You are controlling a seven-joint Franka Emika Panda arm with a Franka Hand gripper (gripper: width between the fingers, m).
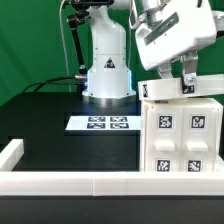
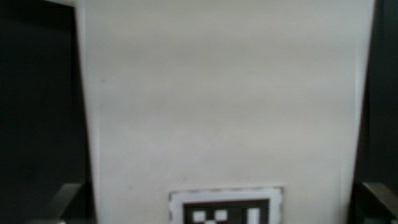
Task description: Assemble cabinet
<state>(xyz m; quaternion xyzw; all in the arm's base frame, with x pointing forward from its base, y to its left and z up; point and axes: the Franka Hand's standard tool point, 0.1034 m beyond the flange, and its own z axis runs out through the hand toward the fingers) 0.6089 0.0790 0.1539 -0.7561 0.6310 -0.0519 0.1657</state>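
Exterior view: fingers [image 1: 174, 82] astride white bar (tagged) on cabinet

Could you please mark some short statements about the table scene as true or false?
1. The marker board lies flat on the black table. True.
2. The hand hangs over the marker board. False: it is at the cabinet, on the exterior view's right.
3. The cabinet bears black-and-white tags. True.
4. The white border rail lies on top of the cabinet. False: it runs along the table's near edge.
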